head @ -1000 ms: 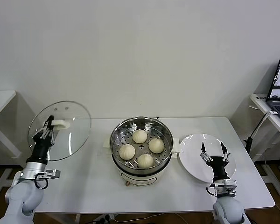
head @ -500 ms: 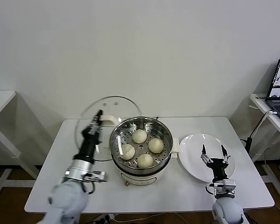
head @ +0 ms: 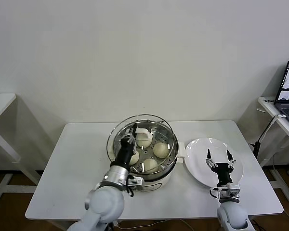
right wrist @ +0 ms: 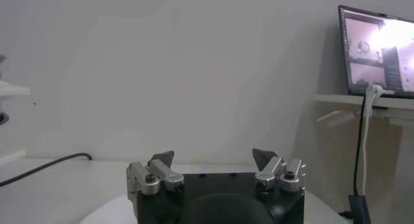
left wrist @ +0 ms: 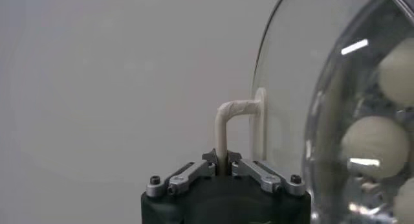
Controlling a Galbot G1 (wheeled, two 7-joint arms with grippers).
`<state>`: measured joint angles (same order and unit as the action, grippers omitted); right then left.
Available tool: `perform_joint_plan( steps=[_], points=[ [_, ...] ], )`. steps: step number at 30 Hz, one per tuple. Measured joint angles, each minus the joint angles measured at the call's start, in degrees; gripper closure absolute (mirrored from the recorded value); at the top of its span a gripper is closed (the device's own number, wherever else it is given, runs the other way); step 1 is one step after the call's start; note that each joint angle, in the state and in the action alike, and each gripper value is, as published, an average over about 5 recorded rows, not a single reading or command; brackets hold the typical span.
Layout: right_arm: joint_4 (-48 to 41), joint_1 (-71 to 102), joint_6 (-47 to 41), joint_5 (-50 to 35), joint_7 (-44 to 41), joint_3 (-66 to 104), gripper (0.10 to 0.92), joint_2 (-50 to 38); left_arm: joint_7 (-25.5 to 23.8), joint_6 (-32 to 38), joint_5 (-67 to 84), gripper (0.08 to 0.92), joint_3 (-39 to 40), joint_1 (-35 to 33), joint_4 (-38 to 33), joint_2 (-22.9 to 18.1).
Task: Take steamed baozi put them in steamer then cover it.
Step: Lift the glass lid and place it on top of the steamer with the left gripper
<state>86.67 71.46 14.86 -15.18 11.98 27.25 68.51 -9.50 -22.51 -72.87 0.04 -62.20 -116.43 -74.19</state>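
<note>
Where the head view centres, the left gripper [head: 130,138] has its fingers clamped on the lid [head: 140,143] handle, tilted above the steamer [head: 145,154] holding four buns [head: 160,149]. Lower right, the right gripper [head: 219,158] stands spread and empty over the plate [head: 197,163]. Left wrist view: fingers [left wrist: 194,171] pinch the handle [left wrist: 228,129]. Right wrist view: fingers [right wrist: 162,159] apart.

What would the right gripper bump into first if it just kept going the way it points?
Probably nothing near: the open right gripper points level above the white plate, toward the bare wall. Depth is unclear.
</note>
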Motion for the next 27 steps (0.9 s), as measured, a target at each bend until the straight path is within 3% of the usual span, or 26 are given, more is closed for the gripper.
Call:
perform_joint_plan(
  steps=[27],
  points=[
    [-1.1,-0.6,-0.2,1.0,0.0,-0.2,0.203,0.2,-2.4,-1.9,-8.3,0.812,4.7,4.6,9.5,-3.9]
  ],
)
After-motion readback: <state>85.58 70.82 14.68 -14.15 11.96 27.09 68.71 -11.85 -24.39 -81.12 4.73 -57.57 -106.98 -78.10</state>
